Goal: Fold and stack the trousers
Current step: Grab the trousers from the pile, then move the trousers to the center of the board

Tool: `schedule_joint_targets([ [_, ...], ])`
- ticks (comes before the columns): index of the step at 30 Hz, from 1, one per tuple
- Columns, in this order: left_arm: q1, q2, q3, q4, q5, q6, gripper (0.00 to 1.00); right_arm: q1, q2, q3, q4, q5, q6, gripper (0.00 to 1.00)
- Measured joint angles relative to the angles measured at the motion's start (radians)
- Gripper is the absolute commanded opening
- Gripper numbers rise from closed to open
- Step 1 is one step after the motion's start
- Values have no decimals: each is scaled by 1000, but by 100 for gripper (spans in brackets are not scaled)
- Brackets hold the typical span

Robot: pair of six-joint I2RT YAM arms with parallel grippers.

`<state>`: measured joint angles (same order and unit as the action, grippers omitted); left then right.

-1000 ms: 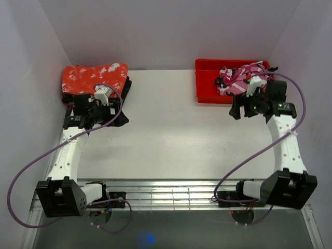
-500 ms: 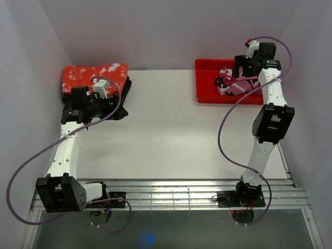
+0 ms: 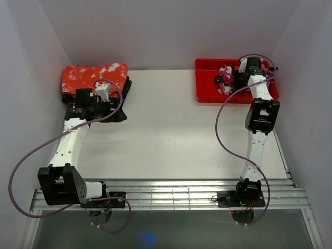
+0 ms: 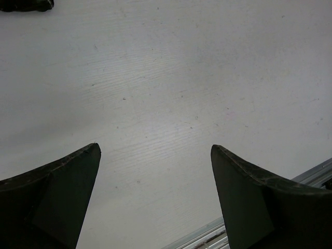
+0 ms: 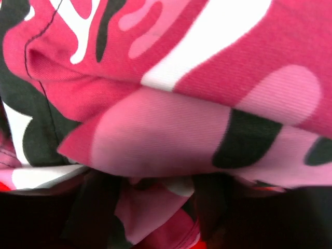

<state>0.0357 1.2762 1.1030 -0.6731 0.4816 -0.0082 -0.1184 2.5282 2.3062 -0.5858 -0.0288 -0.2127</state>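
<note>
The trousers [image 3: 227, 83] lie crumpled in the red bin [image 3: 207, 89] at the back right: pink camouflage cloth with white and black blotches. My right gripper [image 3: 240, 78] reaches down into the bin onto them. The right wrist view is filled by the trousers [image 5: 171, 67], and a pink fold is bunched between the dark fingers [image 5: 98, 207] of my right gripper [image 5: 155, 207], which is closing on it. My left gripper [image 3: 111, 105] hovers at the back left, and in its wrist view the left gripper [image 4: 155, 150] stands open over bare table with nothing between its fingers.
A folded red cloth with white speckles [image 3: 93, 77] rests on dark cloth [image 3: 124, 89] at the back left, just behind the left arm. White walls close in three sides. A metal rail [image 3: 166, 194] runs along the table's near edge.
My right arm swung up over the bin, then dropped into it, and its jaws began closing on the trousers. The left arm shifted only slightly.
</note>
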Motion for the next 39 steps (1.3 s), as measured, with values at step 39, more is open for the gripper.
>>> schedule_joint_targets([
  [39, 145, 61, 142, 71, 213, -131, 98, -5, -1327, -298, 579, -441, 286, 8],
])
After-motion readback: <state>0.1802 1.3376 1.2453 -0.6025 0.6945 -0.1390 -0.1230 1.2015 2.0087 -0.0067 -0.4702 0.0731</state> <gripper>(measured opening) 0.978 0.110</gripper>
